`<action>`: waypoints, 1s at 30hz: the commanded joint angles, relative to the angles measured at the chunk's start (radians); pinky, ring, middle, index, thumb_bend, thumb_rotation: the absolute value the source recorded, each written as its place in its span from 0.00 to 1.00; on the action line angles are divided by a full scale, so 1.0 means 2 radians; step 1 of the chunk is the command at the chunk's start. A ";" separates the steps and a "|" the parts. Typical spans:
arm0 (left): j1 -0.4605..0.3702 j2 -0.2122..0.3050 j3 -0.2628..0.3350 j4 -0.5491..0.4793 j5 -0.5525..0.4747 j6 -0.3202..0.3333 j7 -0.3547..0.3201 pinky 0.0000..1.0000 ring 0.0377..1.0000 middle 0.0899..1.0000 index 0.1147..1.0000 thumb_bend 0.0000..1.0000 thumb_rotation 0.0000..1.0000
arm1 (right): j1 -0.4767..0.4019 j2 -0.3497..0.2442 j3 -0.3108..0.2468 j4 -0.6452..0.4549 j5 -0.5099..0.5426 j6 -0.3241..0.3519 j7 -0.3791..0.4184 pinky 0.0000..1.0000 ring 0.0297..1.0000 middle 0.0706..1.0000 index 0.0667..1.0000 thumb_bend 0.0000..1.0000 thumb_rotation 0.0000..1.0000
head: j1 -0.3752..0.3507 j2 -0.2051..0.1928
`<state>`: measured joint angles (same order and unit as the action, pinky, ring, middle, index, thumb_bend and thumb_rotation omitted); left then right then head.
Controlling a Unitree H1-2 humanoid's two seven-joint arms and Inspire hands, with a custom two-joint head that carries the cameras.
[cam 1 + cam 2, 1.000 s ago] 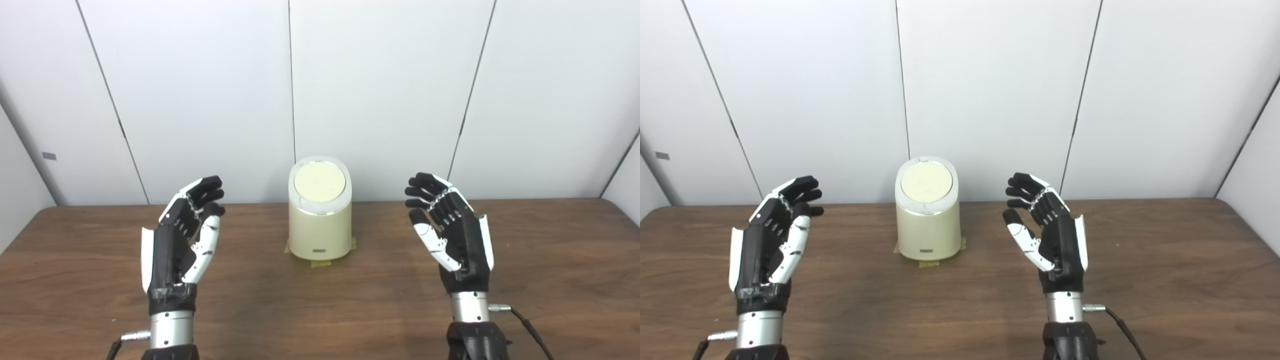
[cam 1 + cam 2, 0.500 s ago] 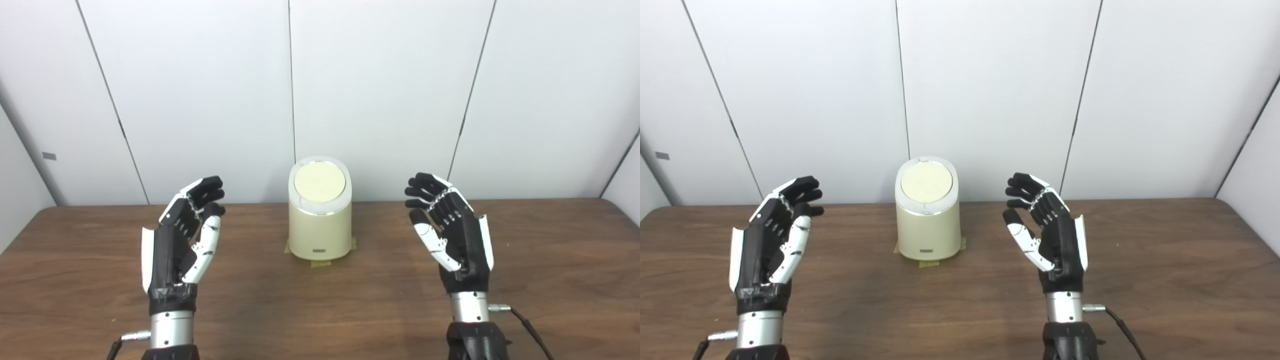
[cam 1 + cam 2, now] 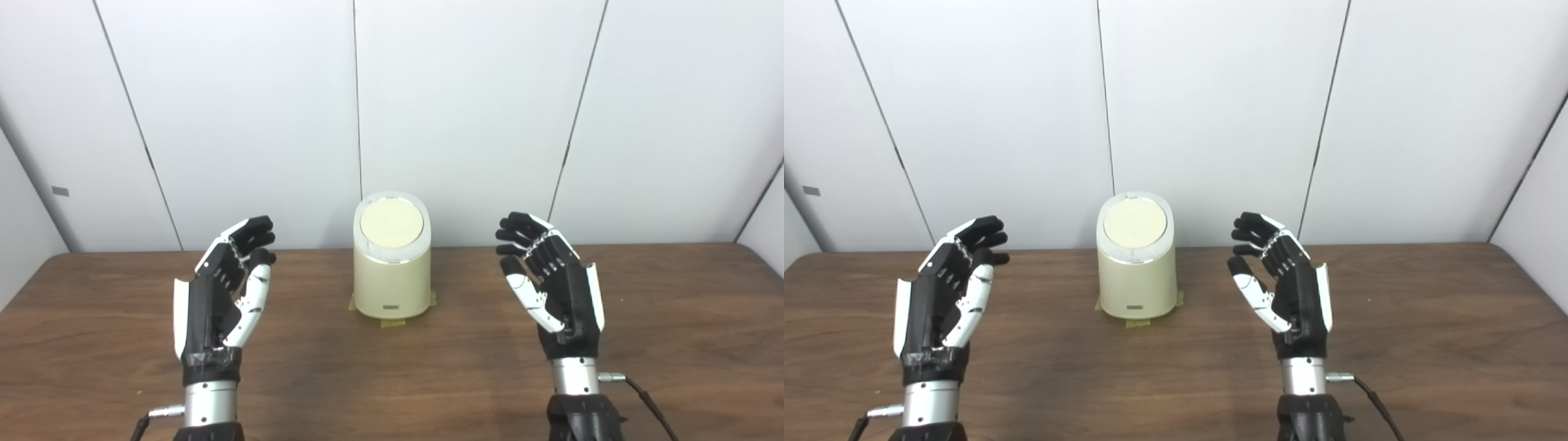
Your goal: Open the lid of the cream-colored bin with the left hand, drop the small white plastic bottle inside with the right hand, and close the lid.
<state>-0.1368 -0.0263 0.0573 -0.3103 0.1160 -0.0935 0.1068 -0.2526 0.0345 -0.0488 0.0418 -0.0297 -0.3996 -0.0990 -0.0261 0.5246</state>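
The cream-colored, oval plastic bin [image 3: 392, 275] stands upright at the far middle of the brown wood-grain table [image 3: 392, 367], close to the table's back edge and the white panelled wall [image 3: 465, 110] behind it. Its round, pale lid [image 3: 391, 222] lies flat and shut inside a silvery rim, and a small dark label sits low on the bin's front. Yellowish strips of tape [image 3: 392, 322] poke out from under the bin's base on the front and both sides. The small white plastic bottle cannot be seen in either view. To the left of the bin, well apart from it, the black-and-white left hand [image 3: 223, 294] is raised above the tabletop with its palm turned toward the bin, fingers slightly curled, holding nothing. To the right of the bin, about as far off, the black-and-white right hand [image 3: 554, 285] mirrors it, likewise slightly curled and empty. The left eye view shows the bin near the picture's centre, while the right eye view [image 3: 1137, 269] places it left of centre and shows more bare tabletop to the bin's right, out to the rounded far right corner. Open tabletop lies in front of the bin and between it and each hand. A thin black cable [image 3: 649, 407] trails from the right wrist.
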 commanded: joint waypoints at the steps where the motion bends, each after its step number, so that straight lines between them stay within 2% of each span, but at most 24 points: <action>1: -0.012 0.001 -0.003 -0.006 0.001 -0.004 -0.001 0.66 0.74 0.75 0.72 0.27 0.43 | -0.016 0.002 0.001 -0.014 -0.001 -0.014 -0.001 0.60 0.68 0.69 0.67 0.35 0.41 | -0.001 0.001; 23: -0.013 0.001 -0.003 -0.003 0.005 -0.003 0.001 0.66 0.74 0.74 0.72 0.26 0.40 | -0.015 0.002 0.002 -0.020 -0.002 -0.006 0.000 0.60 0.68 0.68 0.67 0.34 0.42 | 0.000 0.000; 30: -0.012 0.001 -0.003 -0.005 0.003 -0.002 0.000 0.65 0.74 0.75 0.72 0.26 0.39 | -0.015 0.002 0.002 -0.014 -0.003 -0.012 -0.001 0.60 0.67 0.68 0.67 0.34 0.41 | -0.001 0.001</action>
<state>-0.1368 -0.0236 0.0552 -0.2951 0.1163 -0.0875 0.1057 -0.2526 0.0345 -0.0487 0.0387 -0.0322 -0.3975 -0.0988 -0.0261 0.5262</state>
